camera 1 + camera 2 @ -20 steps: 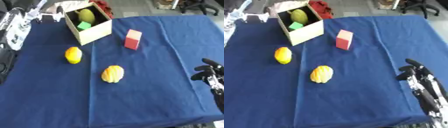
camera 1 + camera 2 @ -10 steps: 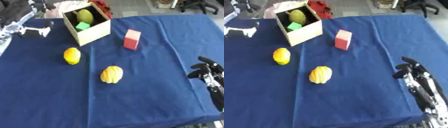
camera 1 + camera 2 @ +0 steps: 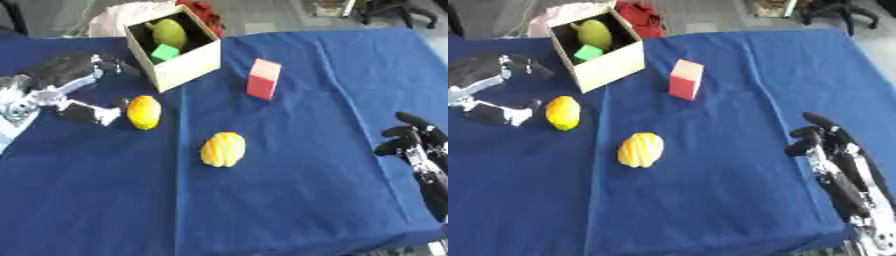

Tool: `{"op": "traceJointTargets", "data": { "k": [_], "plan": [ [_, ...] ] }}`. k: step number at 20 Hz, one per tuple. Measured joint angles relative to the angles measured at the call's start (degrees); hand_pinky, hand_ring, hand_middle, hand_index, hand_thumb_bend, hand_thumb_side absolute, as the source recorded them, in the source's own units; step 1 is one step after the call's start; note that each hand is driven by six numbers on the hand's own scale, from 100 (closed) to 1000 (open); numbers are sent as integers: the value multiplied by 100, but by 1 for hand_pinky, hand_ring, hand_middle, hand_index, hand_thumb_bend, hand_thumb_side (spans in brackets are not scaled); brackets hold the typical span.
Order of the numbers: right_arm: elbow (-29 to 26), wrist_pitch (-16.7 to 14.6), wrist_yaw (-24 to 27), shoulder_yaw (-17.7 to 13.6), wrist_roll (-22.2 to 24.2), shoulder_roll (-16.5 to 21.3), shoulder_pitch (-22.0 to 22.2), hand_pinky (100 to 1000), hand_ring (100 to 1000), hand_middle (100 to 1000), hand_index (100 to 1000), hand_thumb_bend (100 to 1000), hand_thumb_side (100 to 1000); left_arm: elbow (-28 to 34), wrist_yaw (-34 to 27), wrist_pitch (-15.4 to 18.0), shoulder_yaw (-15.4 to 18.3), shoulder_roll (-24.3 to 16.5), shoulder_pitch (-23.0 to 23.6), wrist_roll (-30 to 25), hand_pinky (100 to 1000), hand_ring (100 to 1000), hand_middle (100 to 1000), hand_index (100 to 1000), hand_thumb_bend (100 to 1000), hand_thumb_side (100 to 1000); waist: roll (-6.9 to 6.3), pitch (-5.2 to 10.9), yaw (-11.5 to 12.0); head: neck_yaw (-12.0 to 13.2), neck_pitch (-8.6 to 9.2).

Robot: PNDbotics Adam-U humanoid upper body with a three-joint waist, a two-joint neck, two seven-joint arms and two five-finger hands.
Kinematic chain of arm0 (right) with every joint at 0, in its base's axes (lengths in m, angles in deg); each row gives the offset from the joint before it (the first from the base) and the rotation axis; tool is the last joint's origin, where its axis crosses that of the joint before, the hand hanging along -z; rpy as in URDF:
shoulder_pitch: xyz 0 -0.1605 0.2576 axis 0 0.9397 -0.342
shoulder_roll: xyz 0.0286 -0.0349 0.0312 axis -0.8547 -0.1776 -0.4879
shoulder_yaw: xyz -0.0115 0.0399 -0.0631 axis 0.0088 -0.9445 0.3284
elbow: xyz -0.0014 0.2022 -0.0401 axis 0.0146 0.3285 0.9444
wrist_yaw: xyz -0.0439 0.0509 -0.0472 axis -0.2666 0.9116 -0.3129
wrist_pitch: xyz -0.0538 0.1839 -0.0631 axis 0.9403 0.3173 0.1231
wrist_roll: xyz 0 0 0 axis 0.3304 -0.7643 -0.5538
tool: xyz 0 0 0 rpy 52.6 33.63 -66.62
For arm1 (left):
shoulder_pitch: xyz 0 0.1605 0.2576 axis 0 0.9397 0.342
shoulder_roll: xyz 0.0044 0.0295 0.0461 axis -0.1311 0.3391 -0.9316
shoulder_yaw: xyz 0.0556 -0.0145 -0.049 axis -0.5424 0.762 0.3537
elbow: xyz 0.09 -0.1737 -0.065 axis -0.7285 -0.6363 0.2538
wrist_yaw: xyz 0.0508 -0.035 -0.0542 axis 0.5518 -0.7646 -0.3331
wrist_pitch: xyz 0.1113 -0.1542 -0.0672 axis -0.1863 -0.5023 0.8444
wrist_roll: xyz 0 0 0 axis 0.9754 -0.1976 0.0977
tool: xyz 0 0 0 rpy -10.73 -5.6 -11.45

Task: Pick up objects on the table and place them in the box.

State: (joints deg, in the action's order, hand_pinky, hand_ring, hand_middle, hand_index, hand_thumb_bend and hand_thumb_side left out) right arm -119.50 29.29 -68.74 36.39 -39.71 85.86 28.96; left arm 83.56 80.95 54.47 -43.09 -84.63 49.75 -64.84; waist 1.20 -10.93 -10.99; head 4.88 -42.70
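A tan cardboard box [image 3: 187,64] stands at the back left of the blue table, holding a green pear-like fruit [image 3: 169,33] and a small green cube [image 3: 164,51]. A yellow cupcake [image 3: 143,112] lies in front of the box. My left hand [image 3: 66,82] hovers just left of the cupcake, open, fingers spread above and thumb low beside it, not closed on it. A ridged yellow croissant [image 3: 223,149] lies mid-table. A red and pink block [image 3: 262,79] stands upright right of the box. My right hand [image 3: 824,142] hovers at the right edge, fingers open, holding nothing.
A red cloth item [image 3: 203,10] and a white object [image 3: 122,14] lie behind the box, off the table. The table's right edge [image 3: 430,65] drops to a grey floor with a chair base [image 3: 394,9] at the back right.
My left hand has come down and right from the table's back-left corner to sit beside the cupcake. The right hand barely shifted. The camera has tilted slightly.
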Motion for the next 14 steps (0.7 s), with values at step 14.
{"op": "traceJointTargets", "data": {
  "k": [14],
  "plan": [
    [0,0,0,1,3,0,4,607,559,618,859,100,506,-689,353,-172,113,621,-520,-1427,830,762,822,947,304,309,0,0,-30,-11,-2]
  ]
}}
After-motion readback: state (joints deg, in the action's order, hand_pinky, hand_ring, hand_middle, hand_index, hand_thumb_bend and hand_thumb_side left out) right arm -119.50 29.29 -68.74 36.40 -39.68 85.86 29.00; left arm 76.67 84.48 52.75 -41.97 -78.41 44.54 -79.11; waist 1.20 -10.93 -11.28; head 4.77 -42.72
